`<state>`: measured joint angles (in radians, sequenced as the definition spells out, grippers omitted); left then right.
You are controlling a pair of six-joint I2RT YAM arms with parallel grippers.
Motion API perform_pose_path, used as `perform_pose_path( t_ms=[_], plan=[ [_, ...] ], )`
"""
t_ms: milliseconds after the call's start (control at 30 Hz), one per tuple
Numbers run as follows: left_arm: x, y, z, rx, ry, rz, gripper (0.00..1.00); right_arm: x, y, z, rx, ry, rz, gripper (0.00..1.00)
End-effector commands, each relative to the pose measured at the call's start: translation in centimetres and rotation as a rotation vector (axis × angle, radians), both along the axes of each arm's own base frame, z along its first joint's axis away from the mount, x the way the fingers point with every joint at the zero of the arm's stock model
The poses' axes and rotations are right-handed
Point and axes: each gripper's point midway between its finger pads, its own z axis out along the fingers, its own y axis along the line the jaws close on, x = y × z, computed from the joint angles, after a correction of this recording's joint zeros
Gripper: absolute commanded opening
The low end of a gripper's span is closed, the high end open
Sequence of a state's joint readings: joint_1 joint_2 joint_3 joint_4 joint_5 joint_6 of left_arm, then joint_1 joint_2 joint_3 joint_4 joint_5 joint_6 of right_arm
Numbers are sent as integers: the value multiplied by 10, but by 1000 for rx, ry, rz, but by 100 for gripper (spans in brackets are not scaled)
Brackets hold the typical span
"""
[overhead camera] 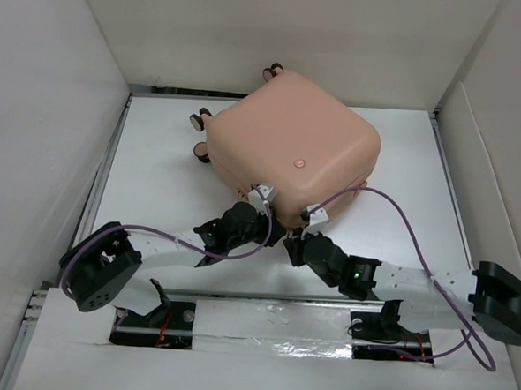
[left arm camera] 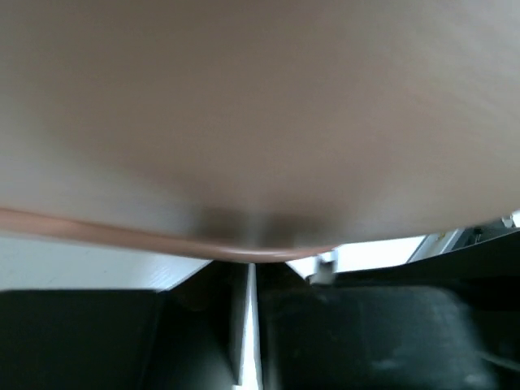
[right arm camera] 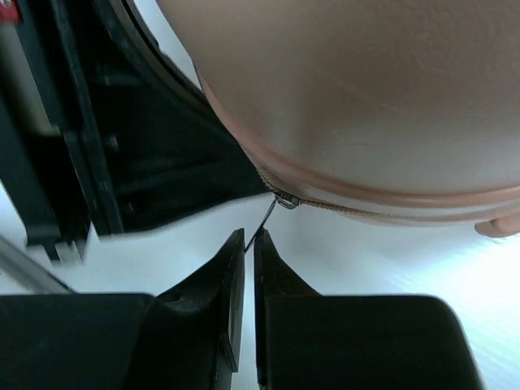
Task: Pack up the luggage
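Observation:
The luggage (overhead camera: 290,148), a salmon-pink hard-shell suitcase, lies closed on the white table with its wheels (overhead camera: 200,121) pointing far left. My left gripper (left arm camera: 250,264) is shut, with only a thin slit between its fingers and nothing in it. Its tips sit right against the near edge of the luggage (left arm camera: 260,122). In the top view the left gripper (overhead camera: 258,209) and right gripper (overhead camera: 291,238) meet at the suitcase's near corner. My right gripper (right arm camera: 249,236) is shut on the thin metal zipper pull (right arm camera: 266,218), which hangs from the slider (right arm camera: 286,201) on the luggage (right arm camera: 366,97) seam.
White walls (overhead camera: 54,103) close in the table on the left, back and right. A metal rail (overhead camera: 270,324) runs along the near edge by the arm bases. Purple cables (overhead camera: 409,231) loop over both arms. The left arm's black body (right arm camera: 146,146) lies close beside the right gripper.

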<state>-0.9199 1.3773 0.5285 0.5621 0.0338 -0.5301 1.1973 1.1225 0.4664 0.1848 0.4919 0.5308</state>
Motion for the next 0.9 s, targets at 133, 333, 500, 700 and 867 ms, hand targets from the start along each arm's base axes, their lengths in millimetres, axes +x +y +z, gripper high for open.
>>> perform_pose_path(
  t_ms=[133, 333, 500, 700, 867],
  plan=[
    [41, 47, 71, -154, -139, 272, 55, -32, 47, 27, 192, 72, 64, 0],
    [76, 155, 136, -314, -198, 625, 73, -29, 28, 36, 272, 53, 3, 0],
    [133, 209, 197, -491, -193, 772, 79, -35, 24, 34, 261, 68, 31, 0],
    [211, 242, 179, -387, -90, 879, 79, -47, 23, 35, 271, 71, 96, 0],
    [248, 238, 161, -335, -42, 879, 78, -50, 22, 34, 280, 69, 115, 0]
  ],
)
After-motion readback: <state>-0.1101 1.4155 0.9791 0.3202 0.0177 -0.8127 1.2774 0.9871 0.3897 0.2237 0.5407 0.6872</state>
